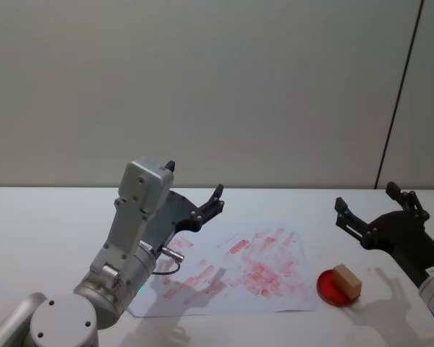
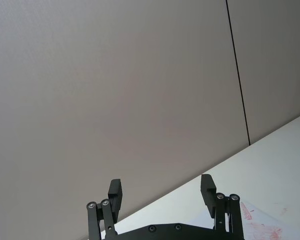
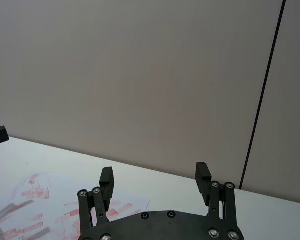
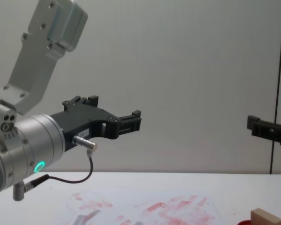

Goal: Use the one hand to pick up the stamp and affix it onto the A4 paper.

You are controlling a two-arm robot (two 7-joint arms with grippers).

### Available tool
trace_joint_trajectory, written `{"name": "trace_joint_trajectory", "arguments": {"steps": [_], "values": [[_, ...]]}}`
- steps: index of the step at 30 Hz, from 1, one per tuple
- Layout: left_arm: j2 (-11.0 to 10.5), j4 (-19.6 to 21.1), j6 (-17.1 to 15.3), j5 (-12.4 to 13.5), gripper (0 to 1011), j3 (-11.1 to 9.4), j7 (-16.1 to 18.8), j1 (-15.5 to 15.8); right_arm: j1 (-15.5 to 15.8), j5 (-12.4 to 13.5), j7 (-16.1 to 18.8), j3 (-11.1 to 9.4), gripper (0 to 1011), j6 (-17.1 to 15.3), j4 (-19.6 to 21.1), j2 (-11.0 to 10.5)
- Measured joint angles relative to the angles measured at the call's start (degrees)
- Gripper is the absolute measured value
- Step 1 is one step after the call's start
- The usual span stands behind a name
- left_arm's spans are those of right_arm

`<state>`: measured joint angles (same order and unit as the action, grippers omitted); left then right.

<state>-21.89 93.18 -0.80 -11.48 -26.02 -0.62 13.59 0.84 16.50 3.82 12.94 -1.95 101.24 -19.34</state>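
Note:
The stamp [image 1: 347, 280], a pale wooden block, rests on a round red pad [image 1: 331, 290] at the right of the table, and it also shows low in the chest view as the stamp [image 4: 267, 218]. To the pad's left lies the A4 paper [image 1: 239, 278], white and covered with red stamp marks. My right gripper [image 1: 366, 196] hovers open above and just behind the stamp, apart from it; the right wrist view shows this gripper [image 3: 155, 172] holding nothing. My left gripper [image 1: 194, 182] is raised over the paper's left part, open and empty, as the left wrist view of it [image 2: 161, 186] confirms.
The white table [image 1: 43, 217] runs back to a plain grey wall with a dark vertical seam [image 1: 401, 94] at the right. My big silver left arm [image 1: 134, 238] rises from the front left and overhangs the paper's near left corner.

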Motion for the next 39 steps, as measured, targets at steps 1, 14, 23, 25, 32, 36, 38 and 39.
{"name": "trace_joint_trajectory", "arguments": {"steps": [1,14,23,25,32,36,38,39], "values": [[0.00,0.00,0.00,0.00,1002,0.00,0.00,0.00,0.00,0.00,0.00,0.00,1001,0.00,0.00,0.00],[0.00,0.00,0.00,0.00,1002,0.00,0.00,0.00,0.00,-0.04,0.00,0.00,1001,-0.01,0.00,0.00],[0.00,0.00,0.00,0.00,1003,0.00,0.00,0.00,-0.02,-0.08,0.06,0.00,1001,-0.01,-0.05,0.01],[0.00,0.00,0.00,0.00,1002,0.00,0.00,0.00,-0.05,-0.19,0.34,0.01,1001,-0.10,-0.15,0.01],[0.00,0.00,0.00,0.00,1002,0.00,0.00,0.00,-0.35,-1.01,2.29,0.09,1001,-1.46,-0.88,-0.20],[0.00,0.00,0.00,0.00,1003,0.00,0.00,0.00,-0.57,-1.43,3.54,0.13,1001,-2.64,-1.53,-0.40],[0.00,0.00,0.00,0.00,1003,0.00,0.00,0.00,-0.67,-1.66,4.26,0.14,1001,-3.53,-1.95,-0.53],[0.00,0.00,0.00,0.00,1003,0.00,0.00,0.00,-0.70,-1.72,4.58,0.15,1001,-3.80,-2.13,-0.60]]}}
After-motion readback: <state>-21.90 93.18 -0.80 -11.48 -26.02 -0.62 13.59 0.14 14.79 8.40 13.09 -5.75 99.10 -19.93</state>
